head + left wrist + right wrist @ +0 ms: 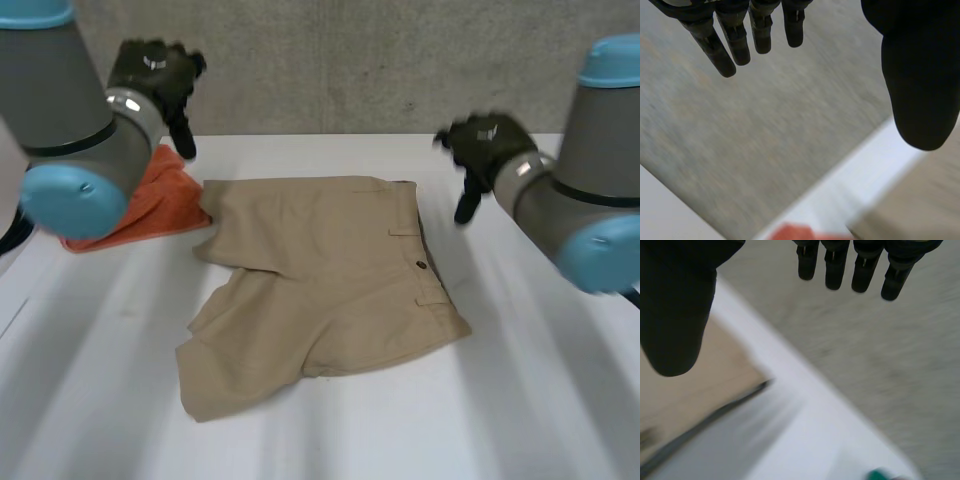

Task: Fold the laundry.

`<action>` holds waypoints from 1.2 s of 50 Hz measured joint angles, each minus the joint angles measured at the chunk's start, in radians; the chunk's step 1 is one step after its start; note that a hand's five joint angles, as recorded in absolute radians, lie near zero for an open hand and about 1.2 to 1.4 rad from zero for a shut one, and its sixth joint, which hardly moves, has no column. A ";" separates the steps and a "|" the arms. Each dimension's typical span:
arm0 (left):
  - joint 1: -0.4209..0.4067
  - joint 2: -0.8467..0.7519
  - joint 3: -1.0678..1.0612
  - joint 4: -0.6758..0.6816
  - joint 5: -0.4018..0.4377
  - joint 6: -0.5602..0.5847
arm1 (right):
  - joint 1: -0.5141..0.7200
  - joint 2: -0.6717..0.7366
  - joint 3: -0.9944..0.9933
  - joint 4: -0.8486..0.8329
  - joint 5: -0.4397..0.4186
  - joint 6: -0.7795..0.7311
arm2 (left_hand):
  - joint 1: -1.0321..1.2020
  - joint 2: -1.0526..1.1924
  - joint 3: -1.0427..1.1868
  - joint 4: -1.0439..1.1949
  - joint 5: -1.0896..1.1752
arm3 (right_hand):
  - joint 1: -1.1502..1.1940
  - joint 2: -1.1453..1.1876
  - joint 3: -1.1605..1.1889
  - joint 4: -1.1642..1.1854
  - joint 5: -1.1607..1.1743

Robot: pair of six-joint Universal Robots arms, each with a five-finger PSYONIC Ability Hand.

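Grey concrete wall (330, 60) stands behind a white table (540, 400). At the far left the left arm (70, 130) reaches over the back corner of the table, and the left hand (155, 70) hangs in the air above that corner, touching nothing. In its own wrist view the fingers (740, 45) are straight and relaxed, and the thumb (920, 75) stands well apart from them - nothing is between them.

Under this arm an orange cloth (150, 205) lies in a loose heap on the table, and the arm partly hides it. Its right side lies just beside the beige shorts (320, 280), and I cannot tell whether the two touch.

The shorts lie flat in the middle of the table. The legs point to the left and toward the near edge, and the waistband (405, 210) runs along the right side, with a dark button (421, 265) on it. Some soft wrinkles show around the legs.

To the right of the shorts, near the back edge, the right hand (485, 145) hovers over the bare table, apart from the cloth. Its fingers (862, 275) are also released and straight, with the thumb (675, 315) wide from them and nothing held. The right arm (580, 190) comes in from the far right. In the right wrist view a small green thing (881, 474) lies at the table's edge - what it is I cannot tell.
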 measured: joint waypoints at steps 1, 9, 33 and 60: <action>-0.005 0.040 -0.056 -0.016 -0.003 0.000 | -0.004 -0.012 0.017 0.017 -0.018 -0.002 | 0.013 0.009 0.006 0.009 0.004 | 0.019 0.022 0.026 0.026 0.020; -0.051 0.369 -0.533 -0.147 -0.025 -0.001 | -0.087 -0.173 0.349 0.267 -0.293 -0.091 | 0.250 0.231 0.226 0.238 0.221 | 0.174 0.161 0.178 0.181 0.180; -0.136 0.262 -1.024 0.088 0.056 -0.040 | -0.119 -0.161 0.856 -0.451 -0.393 -0.160 | 0.282 0.265 0.265 0.256 0.233 | 0.210 0.214 0.221 0.230 0.227; -0.158 0.143 -0.990 0.389 -0.088 0.215 | -0.079 -0.172 0.864 -0.543 -0.266 -0.145 | 0.955 0.982 0.969 0.985 0.936 | 0.821 0.913 0.933 0.953 0.920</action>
